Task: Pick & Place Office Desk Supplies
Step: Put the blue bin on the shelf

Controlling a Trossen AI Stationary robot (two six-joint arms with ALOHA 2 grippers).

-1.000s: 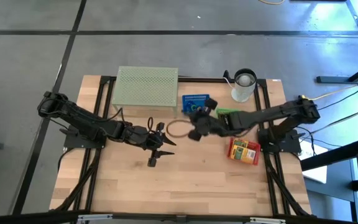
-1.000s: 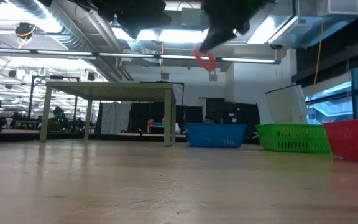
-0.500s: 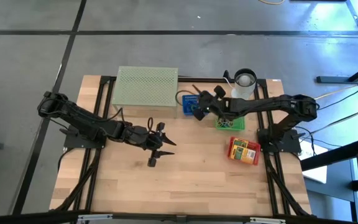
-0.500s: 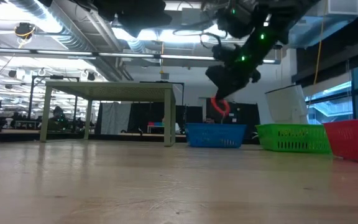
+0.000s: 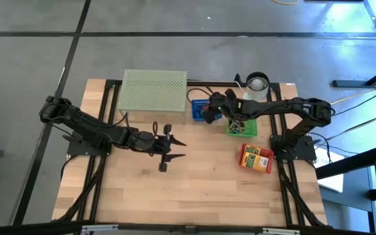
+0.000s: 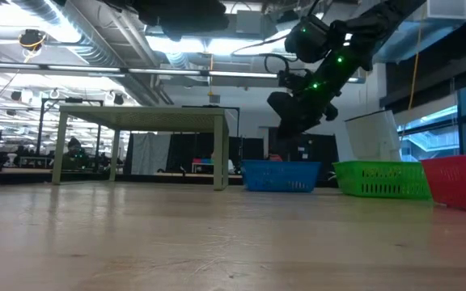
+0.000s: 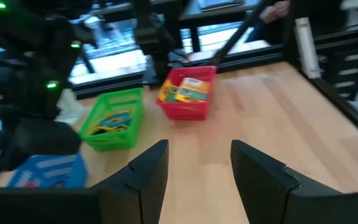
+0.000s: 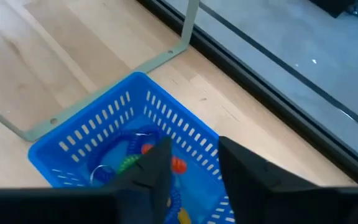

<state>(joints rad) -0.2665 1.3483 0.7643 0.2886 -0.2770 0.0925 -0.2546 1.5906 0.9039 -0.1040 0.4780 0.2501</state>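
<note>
Tool by tool, going left to right in the high view: the left tool (image 5: 170, 149) hovers well above the bare bench (image 5: 201, 196) at centre-left of the frame, its fingers spread and empty in its own wrist view, with a small dark thing (image 5: 163, 166) on the wood just below it; what it is cannot be told.

At upper centre, the right tool (image 8: 191, 163) hangs above the blue basket (image 8: 92, 142), its fingers parted a little with nothing between them. Inside the basket lie coloured rubber-band loops (image 8: 143, 160), red, green and blue, in a loose tangle; as a heap they have no clear long axis and point no particular way.

To the right stand a green basket (image 5: 242, 128) holding yellow and blue bands, then a red basket (image 5: 256, 158) holding card boxes (image 7: 188, 89), which lie flat with their long sides roughly across that basket.

Risks as I judge them: a loop may cling to a fingertip and be dragged out when the arm lifts, or the fingers may catch the blue basket's rim and shift or tip it toward the mesh stand (image 5: 153, 91) beside it.
</note>
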